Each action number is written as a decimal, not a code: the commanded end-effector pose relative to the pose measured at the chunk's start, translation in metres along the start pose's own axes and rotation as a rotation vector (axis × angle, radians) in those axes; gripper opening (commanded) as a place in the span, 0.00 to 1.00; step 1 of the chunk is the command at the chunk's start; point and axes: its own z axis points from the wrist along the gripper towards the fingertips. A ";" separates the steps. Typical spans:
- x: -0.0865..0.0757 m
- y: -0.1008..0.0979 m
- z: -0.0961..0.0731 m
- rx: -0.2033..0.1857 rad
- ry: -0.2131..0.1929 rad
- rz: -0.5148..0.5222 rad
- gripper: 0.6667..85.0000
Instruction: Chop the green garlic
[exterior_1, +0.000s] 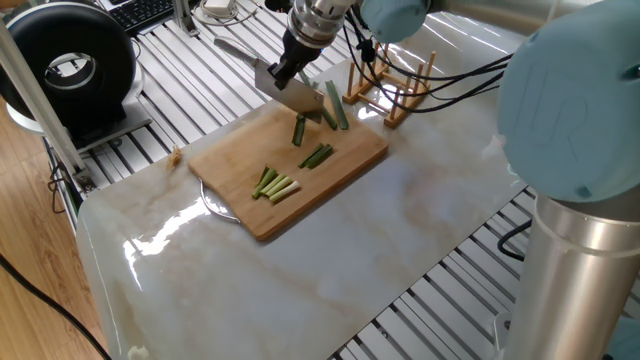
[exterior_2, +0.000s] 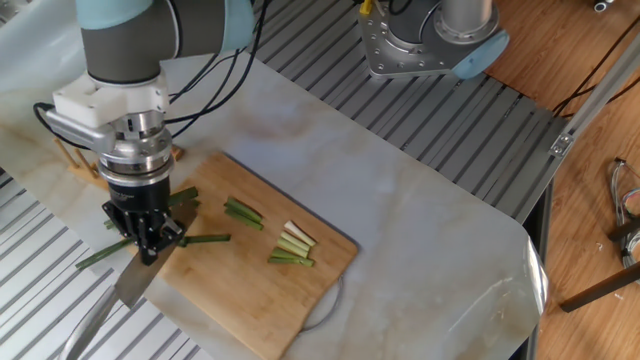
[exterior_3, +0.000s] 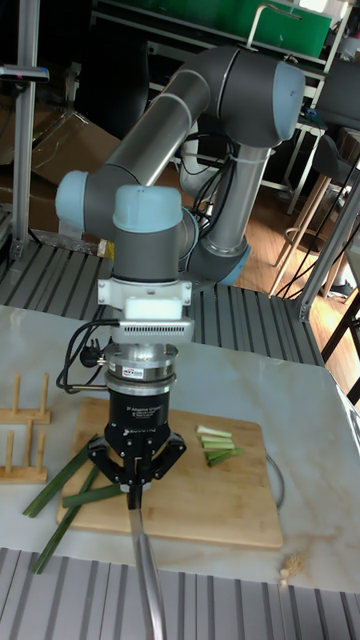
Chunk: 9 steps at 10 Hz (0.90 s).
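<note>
2 green garlic (exterior_2: 112, 249) stalks overhanging board (exterior_2: 300, 290) edge

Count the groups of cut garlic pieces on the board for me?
3: a pale bunch at the board end, a green pair mid-board, one piece beside the knife. More may hide behind it.

Arm folded over the far end of my cutting board, wrist pointing down at a tilt.

My gripper (exterior_3: 136, 487) hangs tilted over the board's (exterior_3: 215, 510) end nearest the marble worktop's edge, its fingers (exterior_2: 148, 240) clamped on a knife (exterior_3: 146, 565) handle, blade slanting out past that edge. Elbow arcs high behind; cables trail off the wrist.
</note>
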 end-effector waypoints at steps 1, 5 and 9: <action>0.003 0.005 -0.015 0.012 0.047 -0.018 0.01; 0.000 0.033 -0.061 0.025 0.145 0.022 0.01; 0.002 0.045 -0.097 0.036 0.216 -0.074 0.01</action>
